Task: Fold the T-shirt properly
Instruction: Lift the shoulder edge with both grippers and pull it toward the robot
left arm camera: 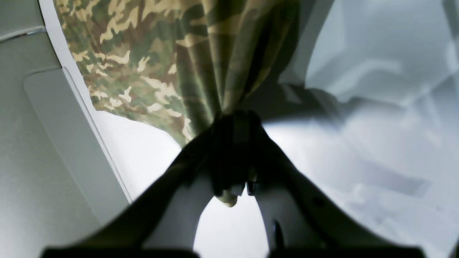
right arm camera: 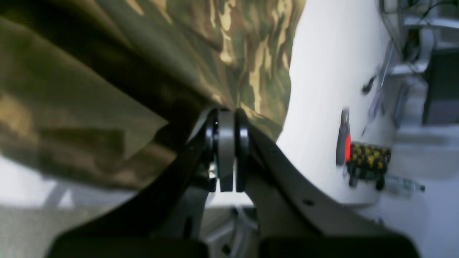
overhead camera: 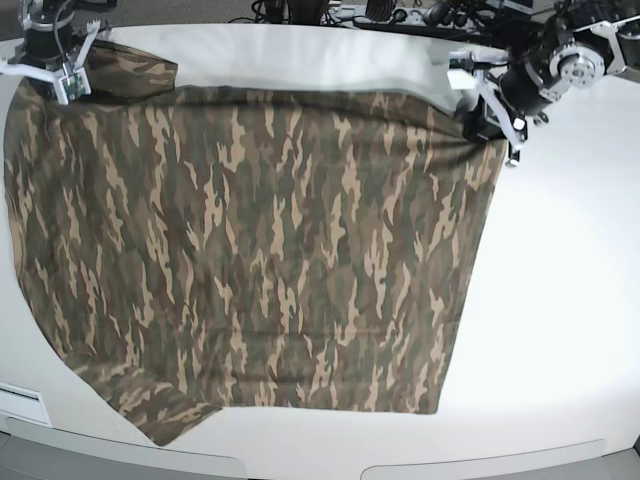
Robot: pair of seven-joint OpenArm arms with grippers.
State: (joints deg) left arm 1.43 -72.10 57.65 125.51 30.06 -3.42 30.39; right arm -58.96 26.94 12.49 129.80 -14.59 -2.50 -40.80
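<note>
The camouflage T-shirt (overhead camera: 270, 260) lies spread across the white table (overhead camera: 570, 300), with one sleeve hanging near the front left edge. At the shirt's far right corner, my left gripper (overhead camera: 487, 128) is shut on the fabric. In the left wrist view the T-shirt (left arm camera: 143, 53) bunches into pleats that run into the closed left gripper (left arm camera: 233, 116). My right gripper (overhead camera: 55, 85) sits at the far left corner of the shirt. In the right wrist view the right gripper (right arm camera: 227, 111) has its pads pressed together, pinching the T-shirt's (right arm camera: 107, 71) edge at the tips.
Cables and equipment (overhead camera: 400, 15) line the table's back edge. A red and yellow-black checkered object (right arm camera: 365, 156) shows beside the table in the right wrist view. Bare white table surface extends to the right of the shirt.
</note>
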